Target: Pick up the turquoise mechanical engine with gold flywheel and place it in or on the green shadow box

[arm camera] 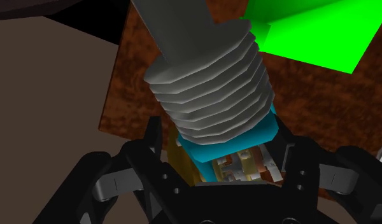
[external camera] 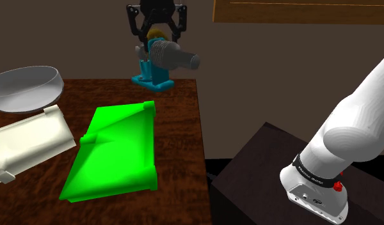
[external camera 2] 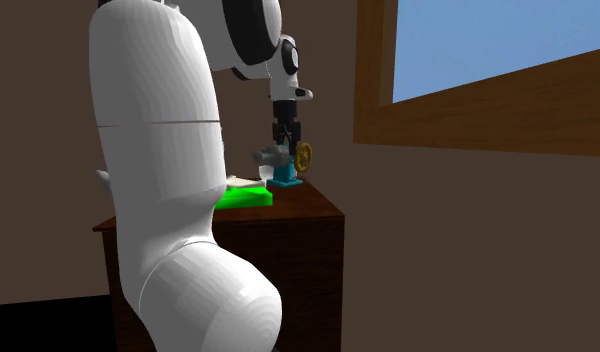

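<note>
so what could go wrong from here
The turquoise engine with gold flywheel is by the dark wooden table's far edge; slipping from the gripper could send it off. Its ribbed grey cylinder sticks out sideways and might twist it. The green box's raised wall could catch its base.

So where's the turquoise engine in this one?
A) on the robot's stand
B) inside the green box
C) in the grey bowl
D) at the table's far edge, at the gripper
D: the engine is at the far edge of the table with the gripper down over its top, well apart from the green box.
</note>
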Available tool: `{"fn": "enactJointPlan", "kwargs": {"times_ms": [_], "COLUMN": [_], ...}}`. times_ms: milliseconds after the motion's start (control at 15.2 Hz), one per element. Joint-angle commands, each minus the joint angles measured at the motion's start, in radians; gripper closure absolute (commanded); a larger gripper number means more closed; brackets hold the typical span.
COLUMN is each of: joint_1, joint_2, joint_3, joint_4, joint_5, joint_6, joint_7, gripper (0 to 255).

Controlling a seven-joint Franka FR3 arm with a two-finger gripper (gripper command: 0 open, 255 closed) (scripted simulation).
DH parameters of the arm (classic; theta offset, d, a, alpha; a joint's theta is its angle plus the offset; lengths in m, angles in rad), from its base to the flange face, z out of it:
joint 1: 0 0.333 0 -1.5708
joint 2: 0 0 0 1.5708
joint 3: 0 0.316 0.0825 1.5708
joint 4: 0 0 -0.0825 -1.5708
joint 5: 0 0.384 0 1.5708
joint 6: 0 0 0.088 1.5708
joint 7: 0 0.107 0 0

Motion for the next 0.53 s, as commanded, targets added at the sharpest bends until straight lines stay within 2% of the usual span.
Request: {"fn": "enactJointPlan", "kwargs": {"times_ms": [0, 462], "joint_1": [0.001, 0.006], "joint_2": [0.01, 0.045], "joint_3": [0.003, 0.01], "joint_4": [0.039, 0.159], "joint_5": [-0.006, -0.023], "joint_6": [-0.029, -0.119], "joint_7": [0.005, 0.016], "gripper": [255, 255]}}
